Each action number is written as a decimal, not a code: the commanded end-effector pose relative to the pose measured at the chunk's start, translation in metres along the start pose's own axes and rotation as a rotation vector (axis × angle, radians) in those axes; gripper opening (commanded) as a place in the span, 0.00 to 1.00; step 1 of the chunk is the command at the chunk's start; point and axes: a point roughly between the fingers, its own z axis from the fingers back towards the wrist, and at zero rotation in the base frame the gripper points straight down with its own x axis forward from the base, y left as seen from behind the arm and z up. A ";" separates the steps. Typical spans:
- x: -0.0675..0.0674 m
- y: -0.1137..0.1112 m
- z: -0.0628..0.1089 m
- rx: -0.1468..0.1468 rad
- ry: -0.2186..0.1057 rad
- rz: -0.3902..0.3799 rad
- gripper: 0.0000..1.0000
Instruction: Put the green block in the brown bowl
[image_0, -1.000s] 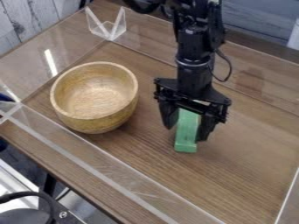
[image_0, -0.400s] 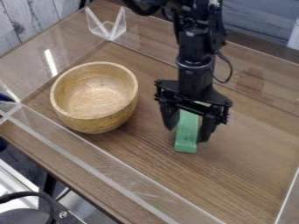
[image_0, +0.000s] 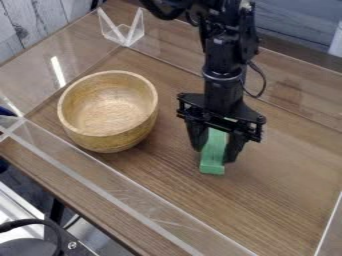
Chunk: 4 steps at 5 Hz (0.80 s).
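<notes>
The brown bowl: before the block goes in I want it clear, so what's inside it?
The brown bowl shows only bare wood grain on its floor and far wall. Its near rim covers the inner near wall.

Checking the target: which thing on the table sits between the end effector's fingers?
The green block, between the end effector's fingers; the brown bowl sits apart, beside it.

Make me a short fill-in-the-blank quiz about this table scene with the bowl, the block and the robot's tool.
1. The green block lies on the ____, not in the bowl.
2. The brown bowl holds ____.
3. The tool points straight ____ over the block.
4. In the picture, the bowl sits to the ____ of the block.

Missing words: table; nothing; down; left
</notes>
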 end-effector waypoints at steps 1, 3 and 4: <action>0.005 -0.002 0.011 -0.011 -0.033 -0.008 0.00; 0.001 0.004 0.040 -0.027 -0.060 -0.016 0.00; 0.003 0.017 0.065 -0.040 -0.091 0.001 0.00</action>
